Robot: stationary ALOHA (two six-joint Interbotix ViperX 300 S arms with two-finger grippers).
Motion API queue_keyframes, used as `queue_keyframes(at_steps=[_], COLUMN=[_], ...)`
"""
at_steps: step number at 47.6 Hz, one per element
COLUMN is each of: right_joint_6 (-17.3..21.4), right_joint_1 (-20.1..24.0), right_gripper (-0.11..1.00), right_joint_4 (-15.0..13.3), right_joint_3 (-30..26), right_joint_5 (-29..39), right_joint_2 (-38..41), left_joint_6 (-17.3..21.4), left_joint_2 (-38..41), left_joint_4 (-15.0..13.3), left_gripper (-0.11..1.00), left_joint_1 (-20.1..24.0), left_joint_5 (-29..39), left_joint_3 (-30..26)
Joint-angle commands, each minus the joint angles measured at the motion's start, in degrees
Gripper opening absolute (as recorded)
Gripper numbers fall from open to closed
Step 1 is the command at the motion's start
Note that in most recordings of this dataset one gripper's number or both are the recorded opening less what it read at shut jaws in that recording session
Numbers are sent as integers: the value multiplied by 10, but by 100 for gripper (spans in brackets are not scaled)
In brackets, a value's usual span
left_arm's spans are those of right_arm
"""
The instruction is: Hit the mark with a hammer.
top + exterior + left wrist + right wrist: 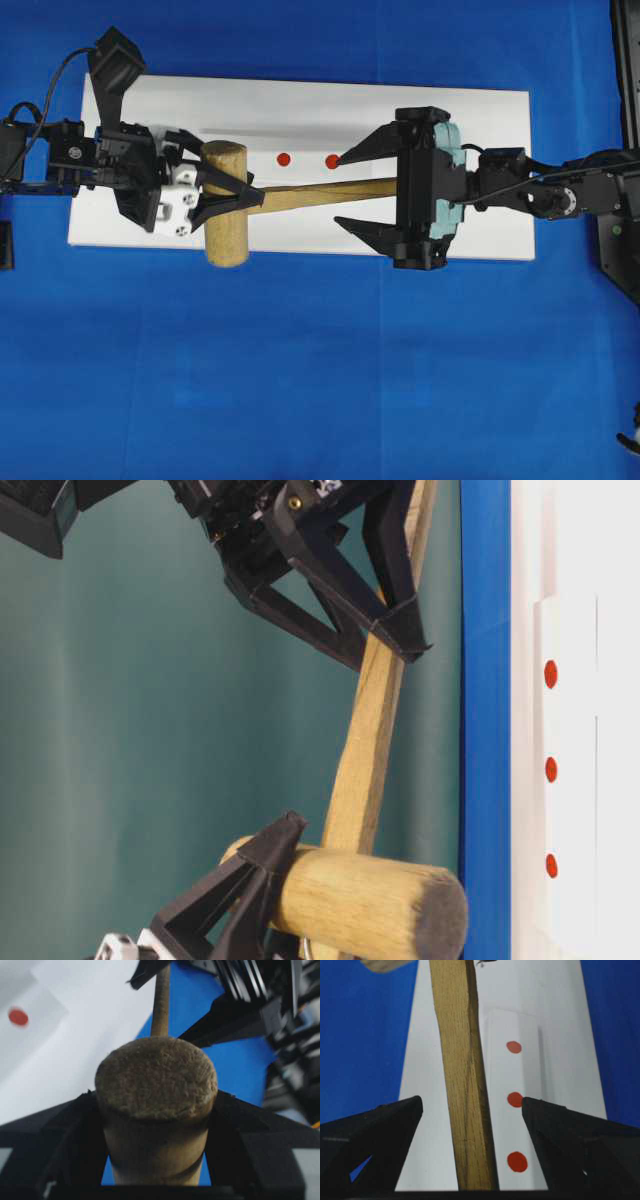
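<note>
The left gripper (215, 197) is clamped on the wooden mallet (226, 203) head, holding it aloft. Beyond it, the right gripper (345, 190) stands spread around the handle (462, 1085), untouching. Red dots (515, 1099) lie below. Releasing early risks dropping the mallet.

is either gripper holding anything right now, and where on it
The left gripper is shut on the hammer, clamping its round head. The right gripper is open, its fingers spread either side of the handle.
</note>
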Motion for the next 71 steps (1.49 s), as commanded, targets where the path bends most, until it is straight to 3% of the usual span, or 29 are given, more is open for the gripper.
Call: queue_keyframes(at_steps=[1,4,9,30,34,42,47,71], right_joint_6=[-3,-5,-7,-11,-11,-11,-11,-11], right_joint_1=[1,1,2,1,2,1,1,4], right_gripper=[92,92,92,89,79,30,9,9], right_joint_4=[-1,-1,-2,-7,-11,-20,-21,-21], right_joint_3=[-16,-16,-16,-27,-32,-32,-33,-33], right_joint_5=[-9,-10,-10,-11,-10,2,16,23], right_joint_2=[-11,-11,-11,18,23,23,23,23], left_joint_6=[-57,-104,-136,-139,-139,-138,-133,-125], left_joint_2=[-8,-9,-9,-12,-15,-19,-20,-32], left_joint_4=[0,3,4,4,4,4,4,3], left_gripper=[45,45,45,45,45,45,45,45], left_joint_1=[0,-4,-8,-16,-17,-18,-18,-18], left_joint_5=[-4,-4,-4,-13,-13,-12,-11,-10], left_joint_3=[-17,-17,-17,-20,-20,-19,-19,-16])
